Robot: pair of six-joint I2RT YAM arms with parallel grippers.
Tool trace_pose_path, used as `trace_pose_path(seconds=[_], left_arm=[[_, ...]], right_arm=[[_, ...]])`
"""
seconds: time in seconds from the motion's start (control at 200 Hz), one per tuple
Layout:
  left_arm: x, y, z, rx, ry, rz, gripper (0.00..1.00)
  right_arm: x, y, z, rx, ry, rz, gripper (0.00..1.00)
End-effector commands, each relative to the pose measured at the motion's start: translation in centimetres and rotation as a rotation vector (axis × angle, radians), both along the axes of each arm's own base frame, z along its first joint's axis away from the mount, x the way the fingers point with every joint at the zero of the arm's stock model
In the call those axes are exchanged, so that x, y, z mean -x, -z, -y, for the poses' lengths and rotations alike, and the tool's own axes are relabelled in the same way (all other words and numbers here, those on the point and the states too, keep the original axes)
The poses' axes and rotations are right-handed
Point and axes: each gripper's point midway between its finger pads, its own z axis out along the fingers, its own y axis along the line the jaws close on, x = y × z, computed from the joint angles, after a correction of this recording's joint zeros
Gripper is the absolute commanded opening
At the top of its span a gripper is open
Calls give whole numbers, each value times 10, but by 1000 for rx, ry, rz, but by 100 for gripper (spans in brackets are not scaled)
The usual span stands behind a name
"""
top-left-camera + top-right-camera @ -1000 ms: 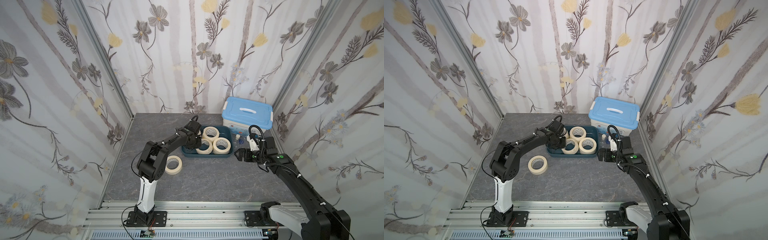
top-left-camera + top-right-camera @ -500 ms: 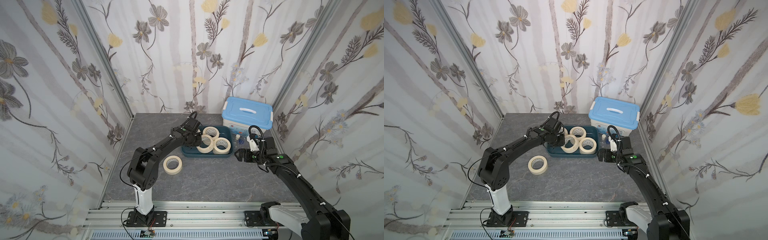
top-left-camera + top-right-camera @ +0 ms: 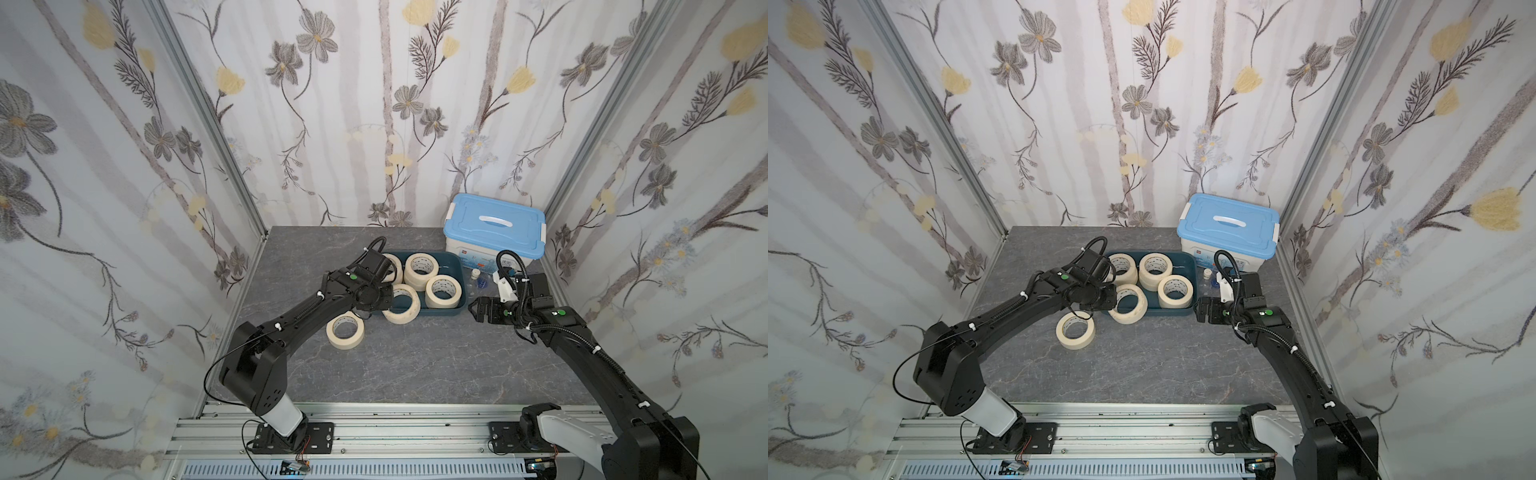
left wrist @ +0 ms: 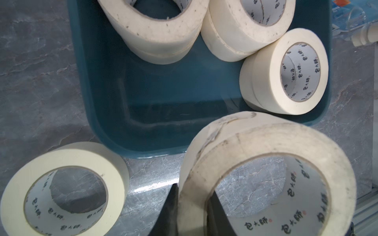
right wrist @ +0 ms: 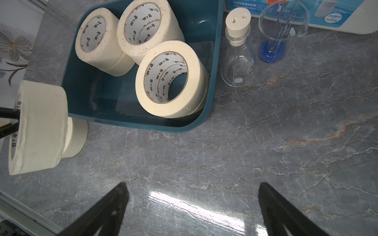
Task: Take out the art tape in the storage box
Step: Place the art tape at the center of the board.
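Clamping the left gripper (image 4: 193,212) onto the wall of one art tape roll (image 4: 266,143), with one of the fingers (image 4: 216,216) sitting inside the core and its mate pressing from outside. Holding that roll roughly flat but tilted, right at the fingertips, overlapping the near corner of the storage box (image 3: 448,259) in both top views, though not clearly touching the rim. Showing a cream, matte paper face, scuffed and speckled with grey dirt along the edges, a torn tape end lifting on the outer wrap, and a white inner core printed with dark characters and small red dots (the same print on every roll in view).

Hovering just beside a second roll (image 4: 61,183), lying flat on the grey tabletop (image 3: 415,365) outside the box and looking cleaner and paler than the gripped one.

Pointing past the fingertips toward three stacks of rolls (image 3: 420,266) sitting inside the dark teal box, each looking like two rolls, one on top of the other, with a seam running round the side.

Holding the right gripper (image 5: 194,204) spread wide and empty over bare tabletop, with the box just ahead of its fingertips and a stoppered glass flask (image 5: 238,61) and a beaker (image 5: 282,26) standing near, in front of a white bin with a blue lid (image 3: 494,226).
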Motion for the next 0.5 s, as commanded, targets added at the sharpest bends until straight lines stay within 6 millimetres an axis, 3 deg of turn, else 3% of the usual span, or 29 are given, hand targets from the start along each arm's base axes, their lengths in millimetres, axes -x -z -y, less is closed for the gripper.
trace_pose_path(seconds=[0.0,0.225,0.495], left_arm=[[11,3,-12,-14,-43,-16,6],[38,15,-28,-24,-72,-55,6],[49,28,-27,-48,-58,-78,5]], right_arm=[[-5,-5,0,5,-4,22,100],[-8,-4,-2,5,-11,16,100],[-11,-6,-3,5,-16,15,100]])
